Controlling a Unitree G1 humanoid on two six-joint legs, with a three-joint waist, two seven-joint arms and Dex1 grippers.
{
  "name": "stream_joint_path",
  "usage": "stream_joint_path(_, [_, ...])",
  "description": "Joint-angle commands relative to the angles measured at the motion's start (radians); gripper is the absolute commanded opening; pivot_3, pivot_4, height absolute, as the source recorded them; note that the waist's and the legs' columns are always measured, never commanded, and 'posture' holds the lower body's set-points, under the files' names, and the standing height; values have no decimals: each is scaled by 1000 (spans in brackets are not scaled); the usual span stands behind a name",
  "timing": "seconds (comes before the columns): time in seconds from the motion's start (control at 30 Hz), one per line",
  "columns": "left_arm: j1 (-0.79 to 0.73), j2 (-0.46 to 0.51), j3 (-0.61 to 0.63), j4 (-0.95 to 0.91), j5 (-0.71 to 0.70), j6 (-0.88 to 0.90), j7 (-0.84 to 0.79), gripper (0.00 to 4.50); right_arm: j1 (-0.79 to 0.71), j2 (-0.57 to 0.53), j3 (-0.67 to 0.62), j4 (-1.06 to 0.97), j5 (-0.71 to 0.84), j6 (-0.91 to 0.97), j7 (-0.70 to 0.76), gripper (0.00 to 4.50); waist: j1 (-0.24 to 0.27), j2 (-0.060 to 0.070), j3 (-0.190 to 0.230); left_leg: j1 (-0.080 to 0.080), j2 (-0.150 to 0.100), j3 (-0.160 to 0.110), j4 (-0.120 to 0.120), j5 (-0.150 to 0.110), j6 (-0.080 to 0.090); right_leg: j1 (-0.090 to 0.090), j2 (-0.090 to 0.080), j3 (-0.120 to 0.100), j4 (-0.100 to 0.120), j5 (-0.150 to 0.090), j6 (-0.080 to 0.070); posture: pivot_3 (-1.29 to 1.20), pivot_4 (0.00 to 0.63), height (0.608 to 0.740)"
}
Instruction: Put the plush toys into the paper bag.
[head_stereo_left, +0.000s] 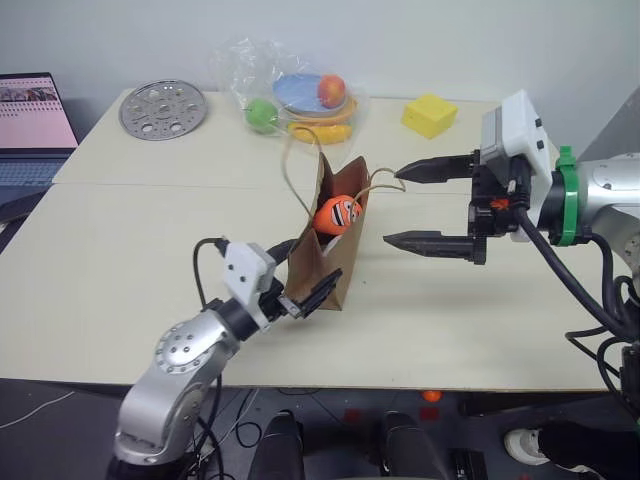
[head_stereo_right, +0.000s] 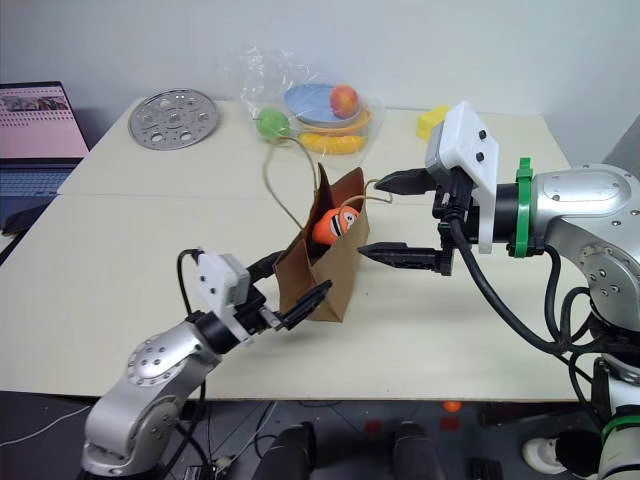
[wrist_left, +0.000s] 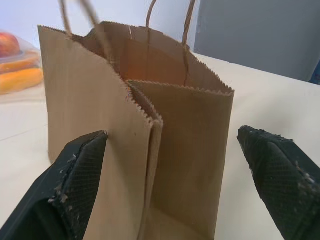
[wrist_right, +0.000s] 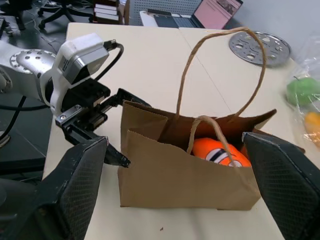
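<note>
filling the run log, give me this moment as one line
clownfish toy inside paper bag | left gripper open astride bag | right gripper open beside bag

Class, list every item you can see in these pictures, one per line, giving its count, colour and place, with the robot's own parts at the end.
Kraft paper bag: one, brown, upright mid-table.
Plush clownfish toy: one, orange, inside the bag's mouth.
Perforated metal disc: one, silver, far left corner.
Clear plastic bag: one, transparent, far edge, holding the blue plate and plastic fruit.
Sponge block: one, yellow, far right.
Laptop: one, beside the table's left.
Table: one, cream.
Left gripper: open, straddling the bag's near end.
Right gripper: open, beside the bag.
</note>
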Motion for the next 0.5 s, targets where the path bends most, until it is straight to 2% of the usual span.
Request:
stream_joint_path(0.03, [-27,-28,-11,40,67,-79,37,4479,6,-37,-55,-44,29,16,-21,4500,-1,0,0,0,0,0,0,0,0,0,0,0,0,0,0,0,150,740])
stream_joint_path(0.2, [-19,-52,-11,60,128,-133,74,4479,23,-60,-69,-63,45,23,-42,4500,-2,0,0,0,0,0,0,0,0,0,0,0,0,0,0,0,150,740])
stream_joint_path(0.33, [2,-54,6,56,124,-140,74,3623,26,-61,-63,-60,40,10,-56,4500,-1,0,0,0,0,0,0,0,0,0,0,0,0,-1,1,0,150,740])
stream_joint_path(0.5, [36,-47,23,44,137,-155,87,2108,38,-59,-58,-41,27,-20,-60,4500,-1,0,0,0,0,0,0,0,0,0,0,0,-1,-1,1,0,150,740])
